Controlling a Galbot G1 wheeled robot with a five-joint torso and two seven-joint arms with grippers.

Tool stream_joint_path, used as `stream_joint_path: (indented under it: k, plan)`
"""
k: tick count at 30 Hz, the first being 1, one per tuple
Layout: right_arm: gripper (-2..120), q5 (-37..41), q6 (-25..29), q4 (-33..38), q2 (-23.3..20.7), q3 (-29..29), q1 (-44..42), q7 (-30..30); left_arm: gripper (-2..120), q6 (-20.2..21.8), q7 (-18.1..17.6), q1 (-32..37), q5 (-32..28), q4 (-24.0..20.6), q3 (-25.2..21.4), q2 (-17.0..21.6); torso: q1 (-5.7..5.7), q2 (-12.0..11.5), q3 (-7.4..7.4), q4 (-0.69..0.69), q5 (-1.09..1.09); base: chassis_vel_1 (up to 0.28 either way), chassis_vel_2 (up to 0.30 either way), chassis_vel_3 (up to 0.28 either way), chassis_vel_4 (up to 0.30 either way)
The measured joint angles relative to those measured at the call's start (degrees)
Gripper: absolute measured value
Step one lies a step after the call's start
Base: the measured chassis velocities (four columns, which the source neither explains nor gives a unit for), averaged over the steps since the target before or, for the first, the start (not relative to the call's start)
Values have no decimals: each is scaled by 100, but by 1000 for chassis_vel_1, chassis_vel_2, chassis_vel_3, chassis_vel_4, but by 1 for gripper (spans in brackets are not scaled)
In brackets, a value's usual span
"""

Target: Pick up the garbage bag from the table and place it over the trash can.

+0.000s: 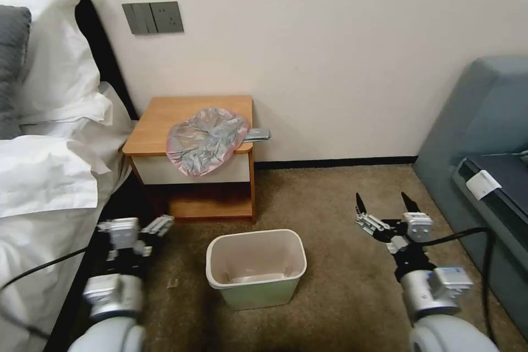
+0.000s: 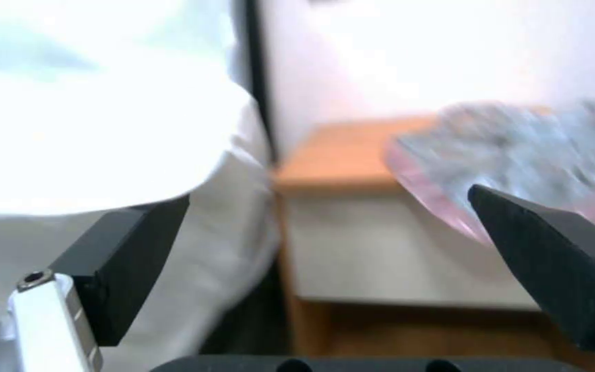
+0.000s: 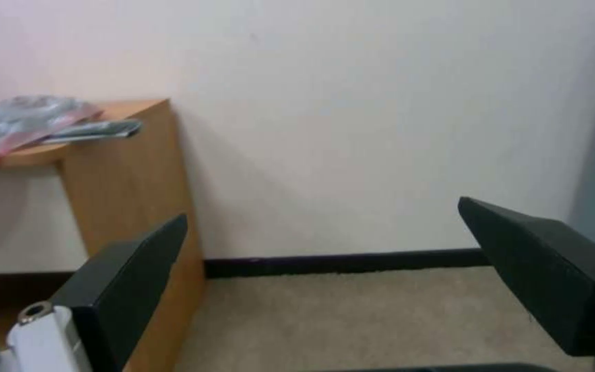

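The garbage bag (image 1: 206, 140), crinkled grey plastic with a pinkish rim, lies on the front right of the table (image 1: 170, 110) and droops over the white drawer front. On the carpet in front of the table stands the cream trash can (image 1: 256, 267), with no bag in it. My left gripper (image 1: 157, 226) hovers open, low beside the bed and left of the can; its wrist view faces the table (image 2: 339, 155) and the bag (image 2: 518, 139). My right gripper (image 1: 381, 198) is open above the carpet, right of the can, with the bag (image 3: 22, 121) off to one side.
A bed with white sheets (image 1: 49, 176) crowds the left side, close to my left arm. A grey sofa (image 1: 484, 137) borders the right. A flat dark item (image 1: 257, 134) juts off the table's right edge beside the bag. Carpet lies open around the can.
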Motion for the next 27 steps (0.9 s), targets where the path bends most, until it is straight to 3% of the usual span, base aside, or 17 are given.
stream_joint_path:
  k: [2,4,6,10,16,20,21,25,27]
  plan:
    - [100,119,-47,-44,-109,-37,6,-15,100,208,126,194,-136,-300,-265,-84,0,0,0,1,4,0,0,0,0]
    - [100,278,-107,-100,-227,-87,30,-8,100,479,364,266,-340,-281,-340,-72,0,0,0,1,-7,0,0,0,0]
    - [100,393,-124,-146,-291,-119,68,19,100,598,453,268,-468,-215,-345,-20,0,0,0,-1,0,0,0,0,0]
    - [100,742,-125,-282,-403,-166,172,137,100,815,518,244,-748,-32,-291,140,0,0,0,-1,-1,0,0,0,0]
    - [100,1374,-109,-405,-388,-270,351,277,100,789,426,139,-898,184,-144,320,-1,0,1,-1,-2,0,0,0,0]
    - [100,2676,-276,-466,-396,-471,571,369,100,808,282,46,-1083,171,-13,539,0,0,1,-1,-3,0,0,0,0]
    - [100,2676,-276,-466,-396,-471,571,369,100,808,282,46,-1083,171,-13,539,0,0,1,-1,-3,0,0,0,0]
    - [100,4397,-557,-557,-456,-661,949,698,100,881,213,81,-1166,20,-50,745,0,0,1,-1,-2,0,0,0,0]
    - [100,4678,-613,-589,-455,-691,1043,778,100,893,206,92,-1191,-7,-67,781,0,0,1,-1,-1,0,0,0,0]
